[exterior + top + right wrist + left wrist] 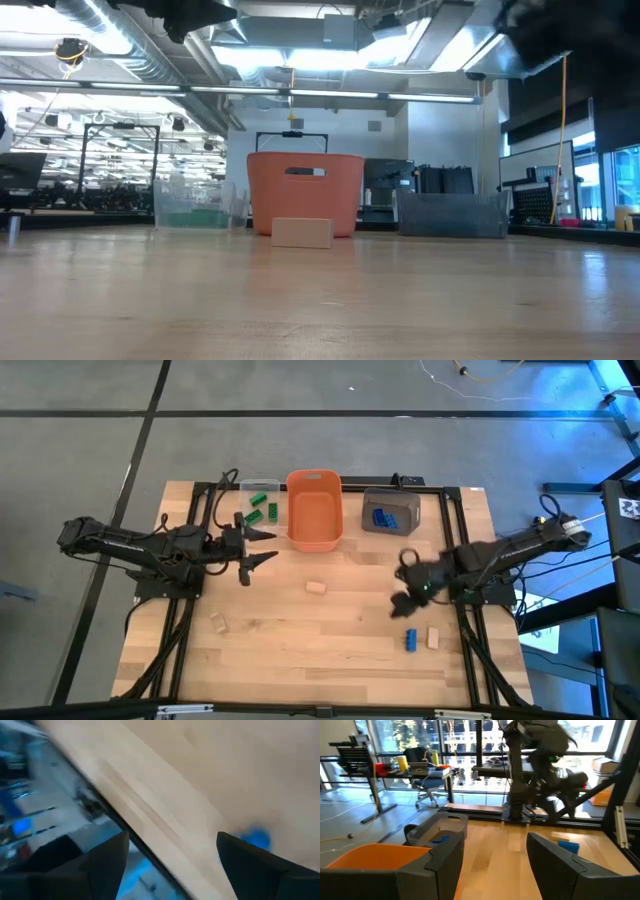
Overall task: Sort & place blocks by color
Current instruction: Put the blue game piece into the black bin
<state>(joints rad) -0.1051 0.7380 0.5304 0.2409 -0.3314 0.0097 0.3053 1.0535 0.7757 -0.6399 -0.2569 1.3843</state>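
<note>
My left gripper (266, 547) is open and hovers level over the table just left of the orange bin (314, 510), touching nothing. My right gripper (402, 598) is open above the table's right part, a little to the far side of a blue block (411, 639) and a tan block (433, 637) that lie flat on the wood. The blue block (256, 838) shows beside one finger in the right wrist view. Two more tan blocks (316, 587) (218, 623) lie flat on the table. Green blocks (258, 508) sit in the clear bin, blue ones (380, 517) in the grey bin (391, 510).
The three bins stand in a row along the table's far edge: clear bin (195, 205), orange bin (305, 192), grey bin (450, 214). A tan block (301, 232) lies in front of the orange bin. Bare wood spreads across the table's middle and near left (300, 650).
</note>
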